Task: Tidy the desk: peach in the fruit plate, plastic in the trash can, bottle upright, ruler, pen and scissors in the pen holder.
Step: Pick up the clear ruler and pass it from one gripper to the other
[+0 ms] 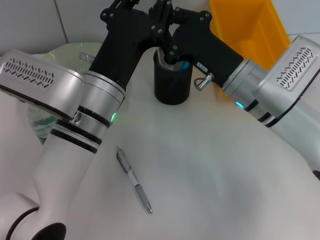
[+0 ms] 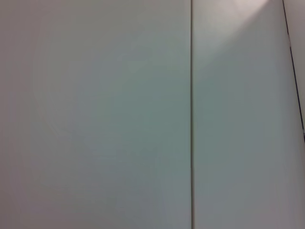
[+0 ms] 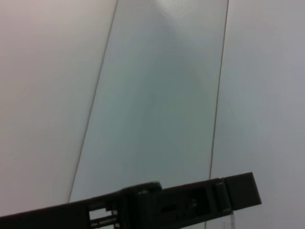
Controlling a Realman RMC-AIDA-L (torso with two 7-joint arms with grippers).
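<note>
Pen holder [image 1: 172, 80], the black wire-mesh cup, stands upright on the white table [image 1: 215, 170] and serves as the landmark for everything else. Both arms converge right above its mouth. The left gripper [image 1: 120, 7] reaches in from the near left side of the cup and ends above and slightly behind its rim; its fingertips run out of the head view, so I cannot tell whether they are spread or closed. The right gripper [image 1: 167, 52] comes in from the right of the cup and points roughly sideways, high above its opening; its fingers are lost among the black linkages there, so its grip cannot be told either. A small patch of light blue, apparently the scissors [image 1: 184, 65], shows just inside the rim of the cup on its right side, beside the right gripper. The trash can [image 1: 250, 30], bright yellow, stands behind and to the right of the pen holder, partly covered by the right arm. The fruit plate [image 1: 75, 50], pale green, lies to the left of the pen holder and is mostly hidden behind the left arm. The pen [image 1: 133, 180], grey and white, lies flat on the table well in front of the pen holder and a little to its left, clear of both arms. The left wrist view shows only pale wall panels; the right wrist view shows wall panels and a black bar of gripper hardware.
</note>
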